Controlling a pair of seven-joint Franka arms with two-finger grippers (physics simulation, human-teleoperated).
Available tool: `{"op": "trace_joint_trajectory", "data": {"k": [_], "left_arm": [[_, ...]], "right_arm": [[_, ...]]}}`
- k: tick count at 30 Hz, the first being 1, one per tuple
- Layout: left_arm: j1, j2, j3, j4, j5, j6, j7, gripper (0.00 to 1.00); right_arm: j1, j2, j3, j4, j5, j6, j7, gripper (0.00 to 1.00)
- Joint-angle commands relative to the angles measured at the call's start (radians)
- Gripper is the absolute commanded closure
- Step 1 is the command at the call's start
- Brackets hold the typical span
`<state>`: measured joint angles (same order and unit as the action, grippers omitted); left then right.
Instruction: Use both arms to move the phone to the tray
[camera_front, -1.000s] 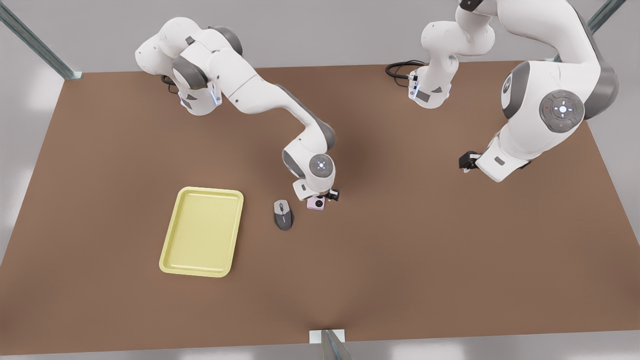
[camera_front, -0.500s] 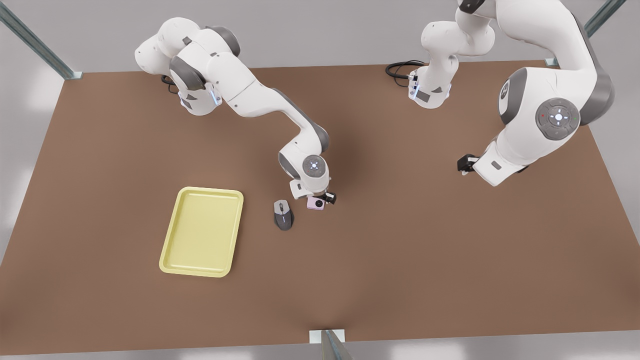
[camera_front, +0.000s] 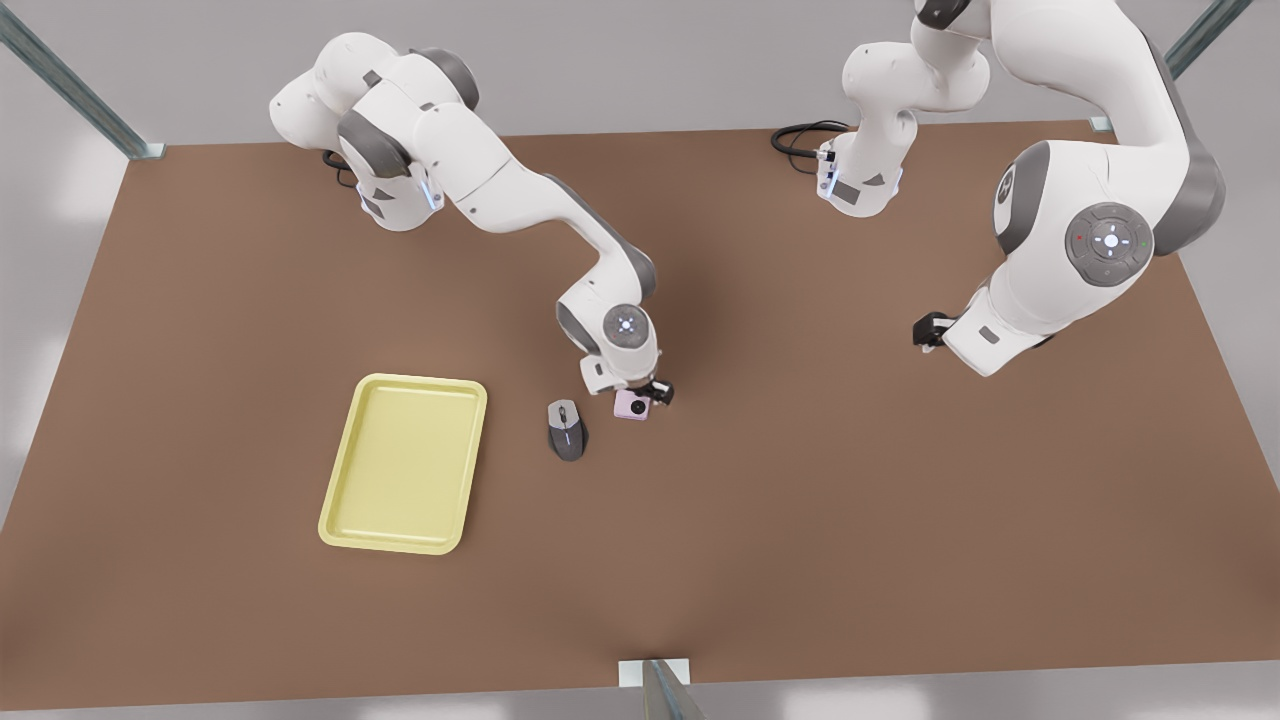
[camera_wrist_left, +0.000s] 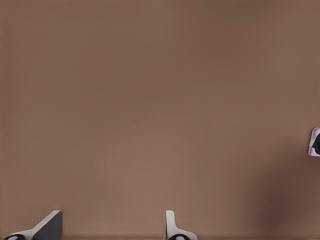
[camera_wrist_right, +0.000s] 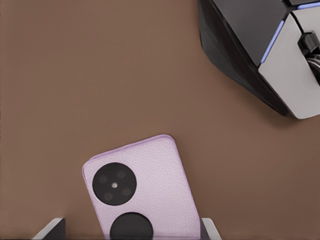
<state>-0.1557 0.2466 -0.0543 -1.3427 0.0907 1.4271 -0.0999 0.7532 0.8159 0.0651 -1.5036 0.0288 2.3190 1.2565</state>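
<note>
The pale pink phone (camera_front: 634, 405) lies flat on the brown table, its two black circles facing up, just beside the grey mouse. My right gripper (camera_front: 641, 392) hangs directly over it. In the right wrist view the phone (camera_wrist_right: 145, 185) sits between the two fingertips of the right gripper (camera_wrist_right: 132, 227), which is open, with a gap on one side. The pale yellow tray (camera_front: 402, 380) rests empty toward the front view's left. My left gripper (camera_front: 925, 330) hovers open over bare table on the front view's right; the left wrist view shows the left gripper (camera_wrist_left: 110, 227) and a sliver of the phone (camera_wrist_left: 315, 141).
A grey computer mouse (camera_front: 566, 429) lies between phone and tray, close to the phone; the mouse (camera_wrist_right: 270, 50) shows large in the right wrist view. A black cable (camera_front: 800, 135) coils at the table's far edge. Metal frame posts stand at the corners.
The right arm's wrist has sunk a little closer over the phone. The left arm has shifted slightly. Phone, mouse and tray have stayed put.
</note>
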Motion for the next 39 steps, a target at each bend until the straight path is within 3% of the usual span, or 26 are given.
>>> {"op": "trace_joint_trajectory", "data": {"k": [1, 39], "left_arm": [[0.001, -0.001, -0.001, -0.001, 0.001, 0.000, -0.015, 0.00], [0.001, 0.016, -0.004, 0.000, 0.000, 0.007, -0.040, 0.00]], "right_arm": [[0.000, -0.001, 0.001, 0.000, -0.003, 0.005, -0.150, 0.00], [-0.031, 0.039, 0.013, 0.010, 0.000, 0.030, -0.325, 0.00]]}}
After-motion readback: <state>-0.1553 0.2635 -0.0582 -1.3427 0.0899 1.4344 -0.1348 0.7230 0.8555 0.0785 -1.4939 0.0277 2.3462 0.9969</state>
